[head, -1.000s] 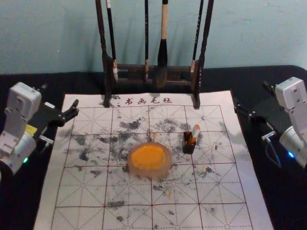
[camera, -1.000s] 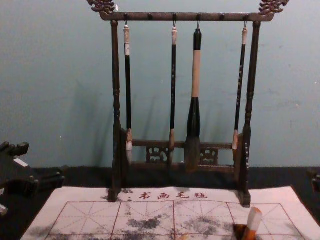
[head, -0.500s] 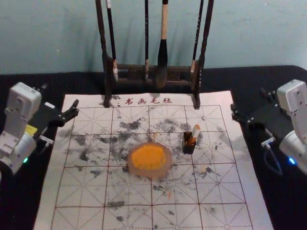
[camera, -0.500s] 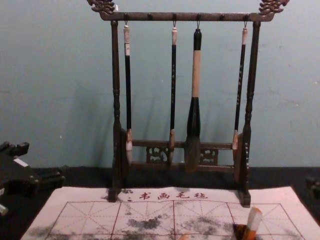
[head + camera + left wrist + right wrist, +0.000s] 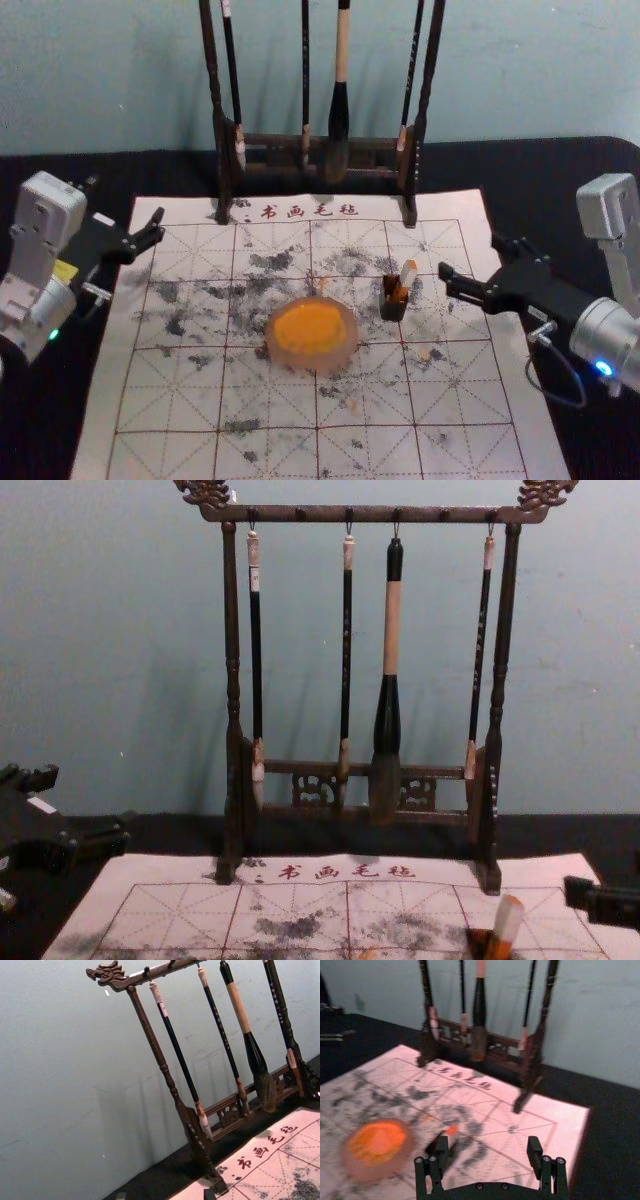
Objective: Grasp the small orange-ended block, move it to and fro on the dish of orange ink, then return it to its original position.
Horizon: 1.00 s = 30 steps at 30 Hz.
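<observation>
The white block (image 5: 408, 272) with an orange end stands tilted in a small dark holder (image 5: 393, 308); its upper part rises above the rim in the chest view as well (image 5: 508, 920). To its left, the round dish (image 5: 345, 355) holds orange ink (image 5: 309, 328). My right gripper (image 5: 472, 258) is over the mat's right side, to the right of the holder. In the right wrist view the right gripper (image 5: 487, 1146) is open with nothing between its fingers. My left gripper (image 5: 124, 200) stays parked at the mat's left edge, also open in its wrist view (image 5: 165, 1195).
A dark wooden rack (image 5: 275, 141) with several hanging brushes stands at the back of the ink-stained white mat (image 5: 165, 400). The rack's right foot (image 5: 410, 212) is behind the holder. Black cloth (image 5: 50, 420) lies around the mat.
My right gripper has moved left from the right side, in over the mat toward the holder. The left gripper, the block and the dish have stayed where they were.
</observation>
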### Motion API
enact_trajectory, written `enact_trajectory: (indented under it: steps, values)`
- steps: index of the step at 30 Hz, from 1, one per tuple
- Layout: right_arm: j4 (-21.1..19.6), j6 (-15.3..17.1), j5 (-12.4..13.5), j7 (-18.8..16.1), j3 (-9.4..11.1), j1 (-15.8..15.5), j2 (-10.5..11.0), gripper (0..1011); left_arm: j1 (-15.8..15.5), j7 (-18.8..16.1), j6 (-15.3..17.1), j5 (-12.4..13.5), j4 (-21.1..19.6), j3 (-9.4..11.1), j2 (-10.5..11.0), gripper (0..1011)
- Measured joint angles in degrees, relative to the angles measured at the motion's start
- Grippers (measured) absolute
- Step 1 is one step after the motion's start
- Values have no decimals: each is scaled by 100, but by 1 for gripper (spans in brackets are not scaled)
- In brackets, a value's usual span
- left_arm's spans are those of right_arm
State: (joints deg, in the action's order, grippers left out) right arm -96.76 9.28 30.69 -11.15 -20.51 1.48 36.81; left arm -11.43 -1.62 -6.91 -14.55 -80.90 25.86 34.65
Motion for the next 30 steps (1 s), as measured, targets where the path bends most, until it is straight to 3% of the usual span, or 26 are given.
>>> enact_trajectory:
  steps: [6,11,20,30]
  values:
    - [-107,460,210,-131,-11,47,-206,1003,0,0,0,0,0,0,0,1001]
    - [-10,855,353,-75,-42,210,-558,1003,0,0,0,0,0,0,0,1001]
    - [143,1312,369,115,-70,422,-967,1003,0,0,0,0,0,0,0,1001]
    - [163,1632,377,284,-20,484,-1162,1003,0,0,0,0,0,0,0,1001]
